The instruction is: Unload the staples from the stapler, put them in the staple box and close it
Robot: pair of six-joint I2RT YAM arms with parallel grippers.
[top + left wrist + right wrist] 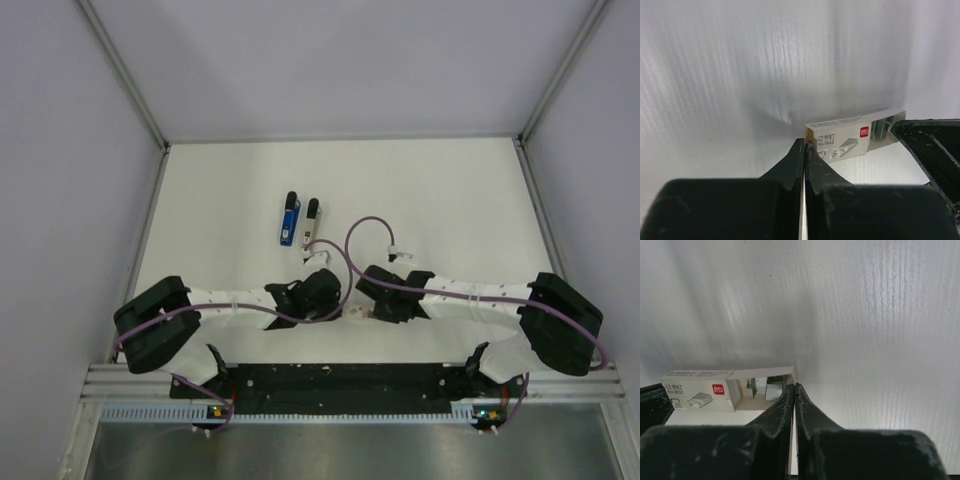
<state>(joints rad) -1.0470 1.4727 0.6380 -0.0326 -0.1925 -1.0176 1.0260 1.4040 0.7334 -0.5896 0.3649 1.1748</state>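
Two staplers lie side by side on the white table, a blue one (288, 219) and a white-grey one (311, 222), both beyond my grippers. The staples themselves are in view. My left gripper (340, 307) (805, 144) is shut on a thin edge, its tips right at the near-left corner of a small whitish box (840, 141). My right gripper (368, 307) (792, 386) is also shut on a thin edge, its tips at the open end of that same box (700, 390). The two grippers face each other across the box (354, 312).
The box's open end shows silvery-grey blocks (765, 389) inside. Purple cables (365, 235) loop over the table behind the wrists. Metal frame rails (150, 230) and grey walls border the table left, right and back. The black base bar (340, 378) runs along the near edge.
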